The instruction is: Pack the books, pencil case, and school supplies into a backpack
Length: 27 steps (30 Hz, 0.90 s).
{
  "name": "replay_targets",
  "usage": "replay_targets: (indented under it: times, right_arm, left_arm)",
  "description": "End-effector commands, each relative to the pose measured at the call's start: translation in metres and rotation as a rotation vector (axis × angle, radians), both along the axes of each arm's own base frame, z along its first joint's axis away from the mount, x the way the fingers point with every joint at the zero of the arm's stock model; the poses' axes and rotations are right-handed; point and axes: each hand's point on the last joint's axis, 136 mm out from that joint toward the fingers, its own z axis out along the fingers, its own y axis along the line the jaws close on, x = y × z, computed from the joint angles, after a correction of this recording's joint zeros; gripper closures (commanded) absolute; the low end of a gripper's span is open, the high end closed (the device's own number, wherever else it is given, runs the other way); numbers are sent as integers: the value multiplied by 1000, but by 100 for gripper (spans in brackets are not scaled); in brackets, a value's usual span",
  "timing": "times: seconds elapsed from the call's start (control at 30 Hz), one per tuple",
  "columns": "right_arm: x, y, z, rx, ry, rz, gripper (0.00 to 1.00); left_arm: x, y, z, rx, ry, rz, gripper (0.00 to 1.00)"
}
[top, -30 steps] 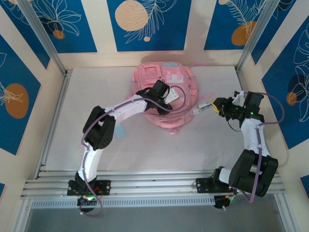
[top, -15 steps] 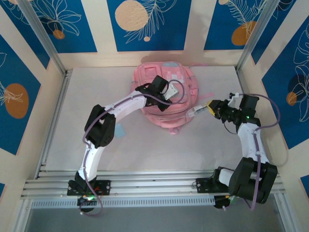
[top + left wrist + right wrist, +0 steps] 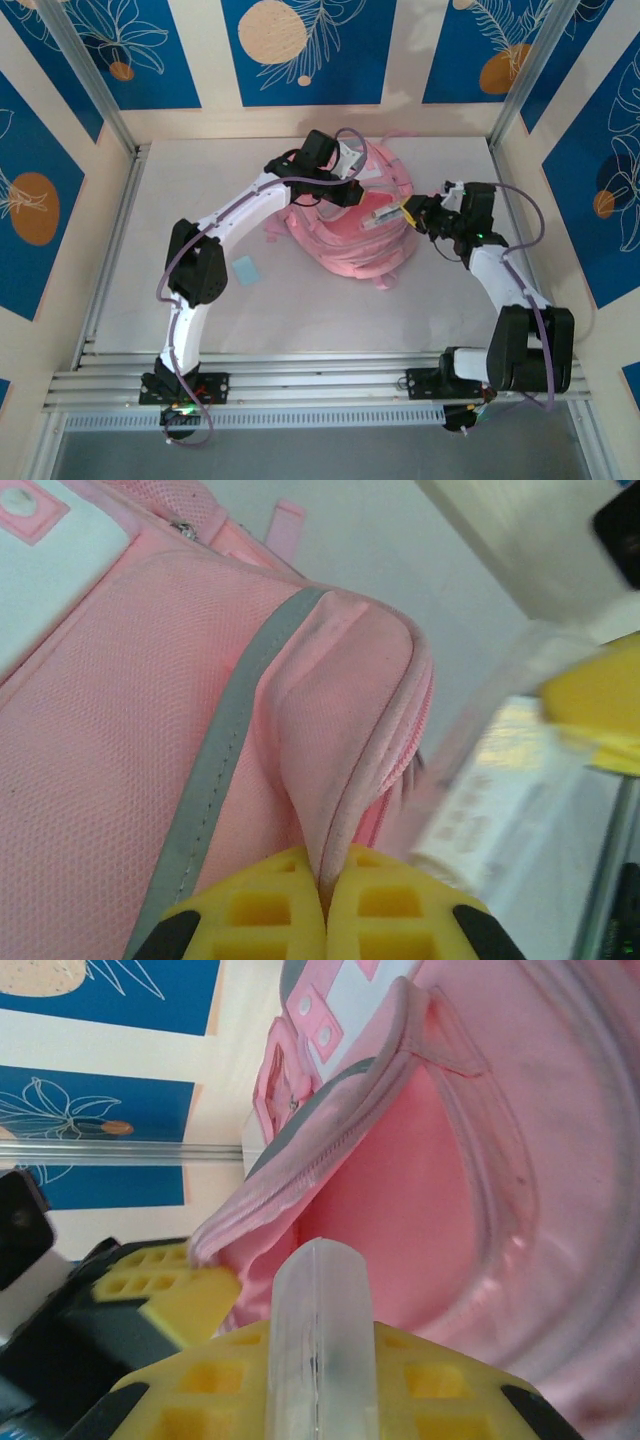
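Note:
The pink backpack (image 3: 345,245) lies mid-table with its mouth pulled open. My left gripper (image 3: 338,192) is shut on the zipper rim of the backpack (image 3: 330,730) and holds that flap up; its fingers (image 3: 270,910) pinch the fabric. My right gripper (image 3: 408,212) is shut on a clear plastic packet (image 3: 385,215), one of the school supplies. The packet (image 3: 320,1330) points at the backpack's pink lining (image 3: 400,1180), just at the opening. A light-blue square (image 3: 244,270) lies on the table left of the backpack. The books and pencil case are out of view.
Metal frame posts (image 3: 85,75) stand at the back corners, and patterned blue walls close in three sides. Rails (image 3: 320,385) run along the near edge by the arm bases. Pink straps (image 3: 385,280) trail off the backpack's near side.
My left gripper shut on the backpack's rim and pulled it up and back, opening the mouth. My right gripper carried the packet leftward to the opening.

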Motion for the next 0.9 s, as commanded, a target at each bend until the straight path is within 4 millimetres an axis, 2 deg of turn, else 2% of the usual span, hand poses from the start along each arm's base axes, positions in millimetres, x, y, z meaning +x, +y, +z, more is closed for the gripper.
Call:
replay_targets:
  times: [0.0, 0.13, 0.27, 0.33, 0.43, 0.47, 0.57, 0.73, 0.87]
  right_arm:
    - [29, 8, -1, 34, -35, -102, 81]
    - [51, 49, -13, 72, -40, -81, 81]
    - [65, 88, -24, 138, -21, -3, 79]
    - [68, 96, -38, 130, 29, 23, 69]
    - [66, 81, -56, 73, 97, 2, 43]
    - [65, 75, -57, 61, 100, -8, 39]
    - [53, 50, -53, 2, 100, -44, 30]
    - [21, 8, -31, -219, 126, -50, 22]
    - [-4, -14, -14, -361, 137, -12, 18]
  left_arm:
    - [-8, -22, 77, -211, -43, -35, 100]
    - [-1, -23, 84, -240, -50, 0, 100]
    - [7, -22, 85, -243, -68, 35, 100]
    - [9, -21, 83, -240, -70, 43, 100]
    - [12, -17, 78, -225, -68, 62, 100]
    - [12, -15, 77, -222, -70, 68, 100]
    - [16, -9, 71, -209, -76, 99, 100]
    - [26, 2, 60, -187, -58, 151, 100]
    - [29, 7, 49, -160, -56, 171, 100]
